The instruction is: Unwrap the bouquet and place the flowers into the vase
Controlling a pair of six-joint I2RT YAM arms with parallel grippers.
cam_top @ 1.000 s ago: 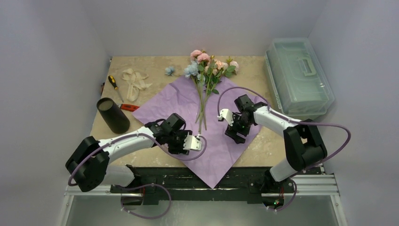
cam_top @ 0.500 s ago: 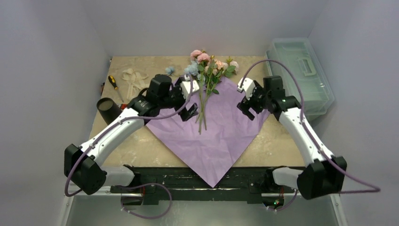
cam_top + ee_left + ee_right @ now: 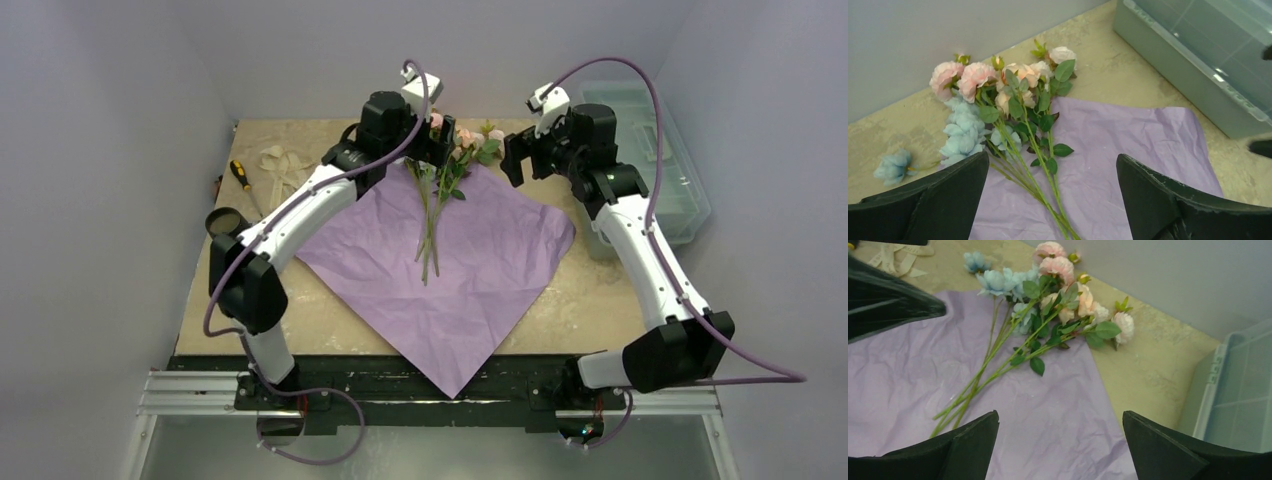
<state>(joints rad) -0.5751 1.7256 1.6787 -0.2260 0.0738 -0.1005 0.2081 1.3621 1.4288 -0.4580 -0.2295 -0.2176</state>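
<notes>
Flowers (image 3: pixel 432 192) lie loose on the flattened lilac paper (image 3: pixel 480 270), heads toward the far wall, stems bunched toward the middle. Vase (image 3: pixel 226 221) sits at the worktop's (image 3: pixel 600 292) left edge, well apart, partly behind the left arm. Stems look light, thin, springy and probably slippery, and the heads crushable, so pinch the bundled stems below the leaves. Left gripper (image 3: pixel 1052 165) hovers over the blooms, jaws wide apart, empty. Right gripper (image 3: pixel 1060 417) likewise, touching nothing.

A beige, marbled table (image 3: pixel 590 300) is enclosed on three sides by plain pale grey walls (image 3: pixel 300 50); the scene is lit evenly and softly.
</notes>
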